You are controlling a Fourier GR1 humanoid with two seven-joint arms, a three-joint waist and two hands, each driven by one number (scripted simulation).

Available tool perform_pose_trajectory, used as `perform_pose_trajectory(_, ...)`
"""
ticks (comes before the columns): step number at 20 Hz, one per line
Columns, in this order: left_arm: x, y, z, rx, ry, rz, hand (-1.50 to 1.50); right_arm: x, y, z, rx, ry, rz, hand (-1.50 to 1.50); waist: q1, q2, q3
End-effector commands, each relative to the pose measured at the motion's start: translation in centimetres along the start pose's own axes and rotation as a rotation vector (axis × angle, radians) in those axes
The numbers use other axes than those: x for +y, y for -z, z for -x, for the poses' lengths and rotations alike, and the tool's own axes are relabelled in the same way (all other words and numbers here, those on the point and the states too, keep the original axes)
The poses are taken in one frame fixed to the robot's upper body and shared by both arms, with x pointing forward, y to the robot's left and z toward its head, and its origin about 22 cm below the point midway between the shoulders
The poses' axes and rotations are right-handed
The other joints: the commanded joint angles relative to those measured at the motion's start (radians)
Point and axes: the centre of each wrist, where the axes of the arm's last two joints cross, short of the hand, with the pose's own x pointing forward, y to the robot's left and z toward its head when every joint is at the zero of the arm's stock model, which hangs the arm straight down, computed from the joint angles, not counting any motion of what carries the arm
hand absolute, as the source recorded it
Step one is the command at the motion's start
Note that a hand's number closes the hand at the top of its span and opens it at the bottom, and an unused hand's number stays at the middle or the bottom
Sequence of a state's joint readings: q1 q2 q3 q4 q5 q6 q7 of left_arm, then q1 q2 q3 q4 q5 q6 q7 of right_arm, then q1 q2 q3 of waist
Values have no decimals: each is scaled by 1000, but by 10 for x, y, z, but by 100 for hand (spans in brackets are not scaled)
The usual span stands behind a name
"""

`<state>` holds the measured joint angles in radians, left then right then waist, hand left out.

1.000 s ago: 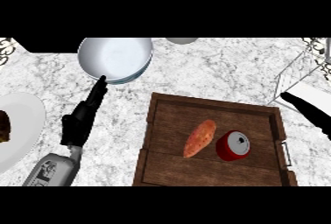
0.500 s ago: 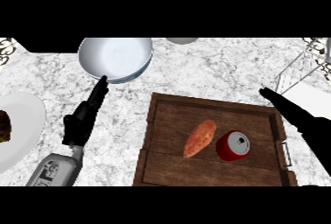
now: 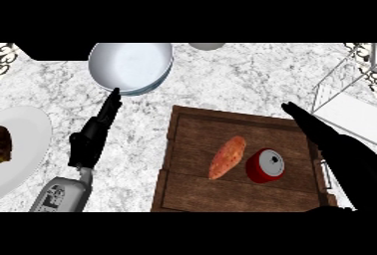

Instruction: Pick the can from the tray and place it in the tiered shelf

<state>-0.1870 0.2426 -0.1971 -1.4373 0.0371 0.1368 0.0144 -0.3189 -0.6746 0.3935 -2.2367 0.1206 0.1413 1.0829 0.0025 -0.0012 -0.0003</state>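
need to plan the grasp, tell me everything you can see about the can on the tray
The can is red with a silvery top bearing a dark spot, seemingly metal. It stands roughly upright on the wooden tray, in its right half, beside an orange sweet potato on its left, close but seemingly not touching. The right hand is near its right side, not in contact.

red can (image 3: 265,166) on tray (image 3: 193,194), right hand (image 3: 340,149) above

tiered shelf (image 3: 346,102) and white plate (image 3: 22,144) cut off at the edges
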Motion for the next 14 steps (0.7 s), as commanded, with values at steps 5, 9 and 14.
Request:
perform_pose_trajectory(5,1,-3,12,23,1,12,0,18,5,-6,98,-33,-22,-150,-1,1,0)
perform_pose_trajectory(9,4,9,-11,1,-1,-9,0,35,4,1,122,-40,-12,-150,-4,0,0)
perform_pose_trajectory(14,-7,-5,3,15,-5,3,0,29,18,8,140,-57,-42,-150,-1,0,0)
